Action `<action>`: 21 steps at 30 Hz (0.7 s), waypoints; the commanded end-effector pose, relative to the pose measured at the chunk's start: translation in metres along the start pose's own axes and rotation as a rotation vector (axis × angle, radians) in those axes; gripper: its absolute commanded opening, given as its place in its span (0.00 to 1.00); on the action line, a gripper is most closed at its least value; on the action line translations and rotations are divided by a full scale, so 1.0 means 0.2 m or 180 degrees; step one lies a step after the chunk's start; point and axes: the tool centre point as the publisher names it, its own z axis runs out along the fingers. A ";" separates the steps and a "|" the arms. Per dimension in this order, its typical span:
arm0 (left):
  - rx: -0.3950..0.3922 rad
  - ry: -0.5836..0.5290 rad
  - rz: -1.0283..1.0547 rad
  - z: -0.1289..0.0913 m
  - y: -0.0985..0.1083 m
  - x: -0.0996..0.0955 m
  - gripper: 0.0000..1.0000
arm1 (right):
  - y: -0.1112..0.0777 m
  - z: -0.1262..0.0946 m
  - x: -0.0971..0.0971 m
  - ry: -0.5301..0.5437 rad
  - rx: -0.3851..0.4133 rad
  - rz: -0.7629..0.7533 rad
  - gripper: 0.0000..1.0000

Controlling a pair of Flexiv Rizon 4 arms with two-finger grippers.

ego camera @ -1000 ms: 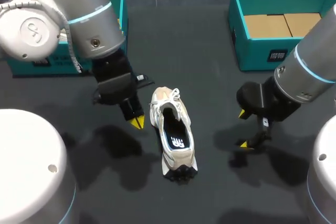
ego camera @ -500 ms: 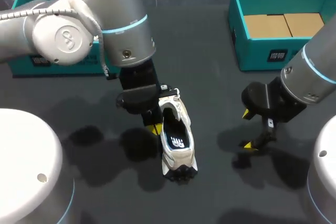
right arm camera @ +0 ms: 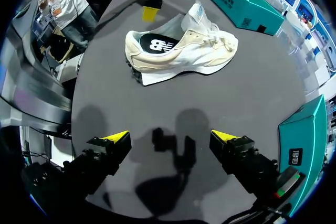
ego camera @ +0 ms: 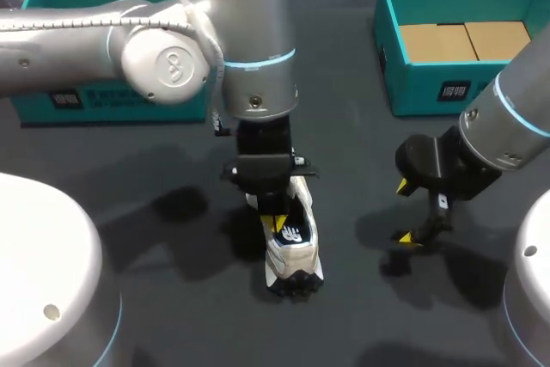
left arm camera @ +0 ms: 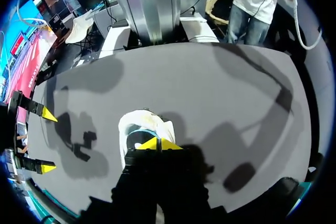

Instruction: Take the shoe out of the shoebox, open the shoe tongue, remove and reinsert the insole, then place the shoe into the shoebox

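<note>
Hanging over the shoe [right arm camera: 184, 48], the left gripper [ego camera: 277, 223] is hiding part of its opening in the head view. The right wrist view is showing it whole: cream, upright on the table [ego camera: 344, 161], dark insole [right arm camera: 152, 43] inside. The left fingertips are pressing together on nothing visible, and the right gripper [right arm camera: 170, 137] is gaping wide, empty.
</note>
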 end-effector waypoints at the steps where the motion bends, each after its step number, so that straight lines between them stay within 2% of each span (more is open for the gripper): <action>1: 0.0017 0.0371 0.0015 0.06 0.04 -0.04 0.00 | 0.00 0.00 0.01 -0.0013 0.0001 0.0000 1.00; 17: 0.0120 0.0532 -0.0025 0.28 0.09 0.00 0.00 | 0.00 0.00 0.01 -0.0013 0.0001 0.0000 1.00; 21: 0.0126 0.0441 -0.0049 0.28 0.09 0.00 0.00 | 0.00 0.00 0.01 -0.0013 0.0001 0.0000 1.00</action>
